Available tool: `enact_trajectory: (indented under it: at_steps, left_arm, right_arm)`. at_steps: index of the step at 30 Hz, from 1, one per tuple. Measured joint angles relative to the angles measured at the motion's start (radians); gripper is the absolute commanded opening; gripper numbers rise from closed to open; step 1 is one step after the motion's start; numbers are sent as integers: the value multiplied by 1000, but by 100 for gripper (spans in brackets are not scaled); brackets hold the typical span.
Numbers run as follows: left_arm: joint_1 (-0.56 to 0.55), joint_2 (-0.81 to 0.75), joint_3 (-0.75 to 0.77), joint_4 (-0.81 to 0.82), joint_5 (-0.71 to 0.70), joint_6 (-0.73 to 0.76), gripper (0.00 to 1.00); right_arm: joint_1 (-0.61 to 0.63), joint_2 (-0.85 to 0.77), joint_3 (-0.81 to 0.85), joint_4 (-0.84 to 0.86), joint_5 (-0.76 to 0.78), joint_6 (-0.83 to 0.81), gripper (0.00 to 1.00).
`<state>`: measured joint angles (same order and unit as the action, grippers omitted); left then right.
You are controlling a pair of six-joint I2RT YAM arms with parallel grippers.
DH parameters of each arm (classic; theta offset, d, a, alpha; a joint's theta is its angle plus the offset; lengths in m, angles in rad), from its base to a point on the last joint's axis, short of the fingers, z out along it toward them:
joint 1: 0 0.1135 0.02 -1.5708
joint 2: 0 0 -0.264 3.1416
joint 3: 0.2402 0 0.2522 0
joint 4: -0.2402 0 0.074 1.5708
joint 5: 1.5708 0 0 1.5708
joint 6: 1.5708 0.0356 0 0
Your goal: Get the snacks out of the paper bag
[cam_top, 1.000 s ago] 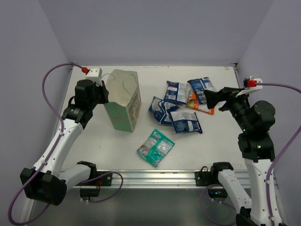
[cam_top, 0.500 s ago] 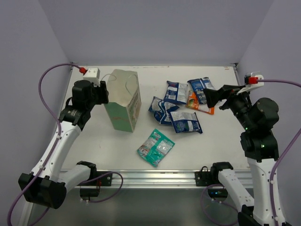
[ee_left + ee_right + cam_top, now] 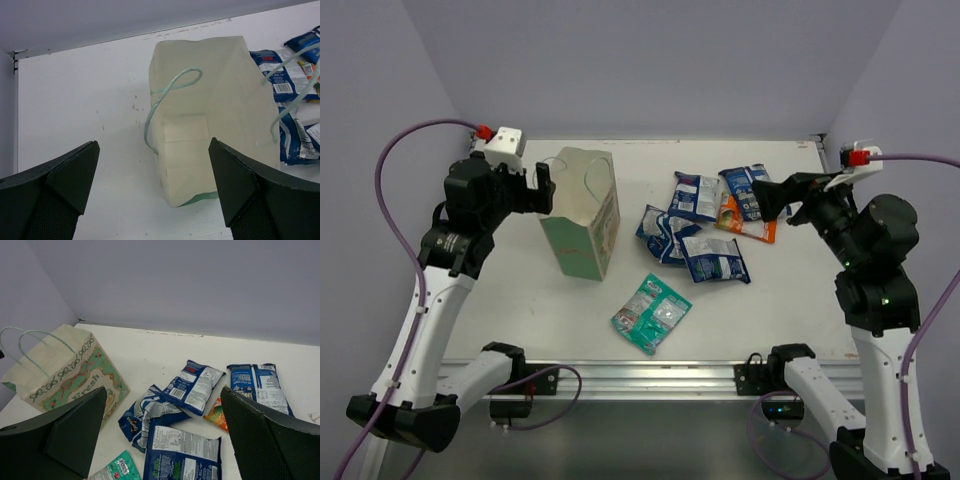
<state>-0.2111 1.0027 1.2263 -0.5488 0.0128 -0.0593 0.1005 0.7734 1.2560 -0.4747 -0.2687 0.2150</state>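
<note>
Left gripper (image 3: 542, 188) has just let go: a second ago it was pinched narrow at the paper bag's (image 3: 582, 225) near rim, now the fingers are spread wide and the arm has lifted back to the left, off the bag. The bag stays upright on the left half of the table (image 3: 520, 310). Right gripper (image 3: 775, 200) has hardly moved, fingers wide, holding nothing, hanging beside the snack pile. Snacks are all out on the table right of the bag: four blue-and-white packets (image 3: 695, 230) overlapping, orange packet (image 3: 745, 222) tucked under them, teal-green packet (image 3: 652, 313) apart, nearer the front. Judgement: releasing the bag looks like the closing step, task probably finished

Left wrist view looks straight into the bag: whitish inside, folded bottom, no packet visible; the top view cannot see down there. Right wrist view shows the bag's printed side with "Fresh" lettering, but only a corner of the teal-green packet
</note>
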Motion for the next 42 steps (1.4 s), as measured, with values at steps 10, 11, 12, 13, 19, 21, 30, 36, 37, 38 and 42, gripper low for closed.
enact_trajectory:
  at_steps: [10,11,12,13,19,21,30,36,37,38,42]
  left_arm:
    - [0,-51,98,-125,165,52,100]
    - [0,-62,102,-130,175,55,100]
    - [0,-74,106,-133,187,58,100]
    - [0,-84,111,-135,194,62,100]
    - [0,-117,188,-152,187,72,100]
    - [0,-120,217,-154,163,71,100]
    - [0,-132,431,-145,-28,42,100]
    - [-16,-188,491,-95,-173,43,100]
    - [-18,-196,491,-83,-187,43,100]
    - [-21,-200,491,-72,-201,43,100]
    - [-22,-205,489,-34,-241,42,100]
  right_arm:
    - [37,18,259,-85,167,-12,99]
    - [46,5,271,-83,178,-18,99]
    - [56,-11,278,-79,191,-26,99]
    - [64,-29,283,-75,201,-36,99]
    - [78,-93,300,-49,250,-65,99]
    - [83,-94,326,-50,269,-72,99]
    - [117,-116,417,-48,362,-141,99]
    - [122,-161,411,-47,418,-188,99]
    - [122,-171,407,-46,423,-197,99]
    - [124,-180,405,-46,430,-204,99]
    - [129,-195,402,-36,439,-220,99]
